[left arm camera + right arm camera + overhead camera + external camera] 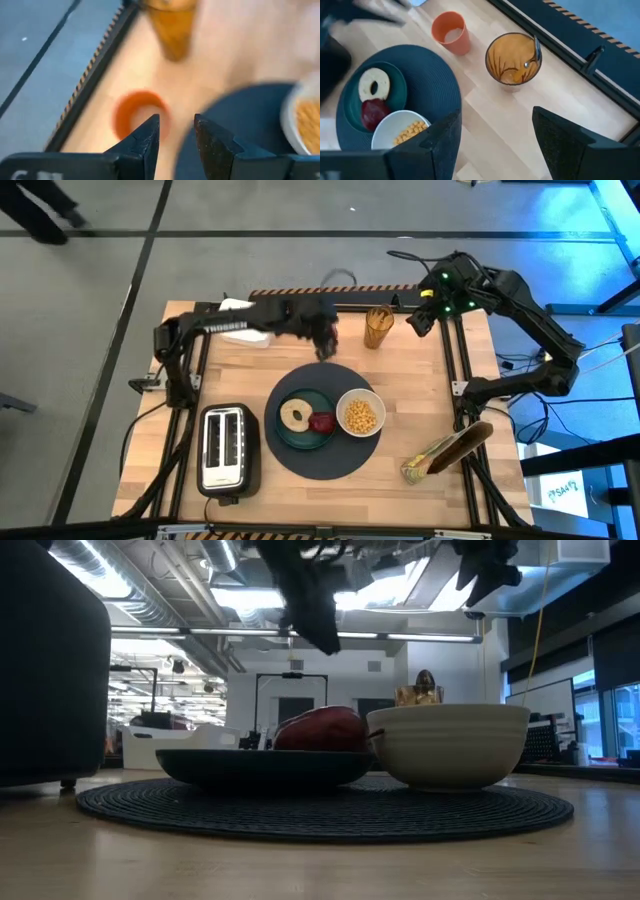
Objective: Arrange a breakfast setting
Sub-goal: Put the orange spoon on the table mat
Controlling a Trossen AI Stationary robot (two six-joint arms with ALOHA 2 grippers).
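The round dark-grey mat (322,465) lies mid-table. On it stand the teal plate (285,435), with the ring-shaped bagel (295,415) and the dark red fruit (322,422) on it, and the white bowl (360,415) of yellow cereal. The small orange cup (451,32) stands upright on the wood just beyond the mat's far edge. The metal spoon (534,50) leans inside an amber glass (378,328). My left gripper (176,132) is open above the cup (140,115), touching nothing; in the high view it (325,340) hides the cup. My right gripper (495,145) is open and empty, high over the far right (420,315).
A toaster (228,448) stands at the near left. A bag of food (445,452) lies at the near right. A white object (240,308) sits at the far left, under the left arm. Bare wood shows between the mat and the amber glass.
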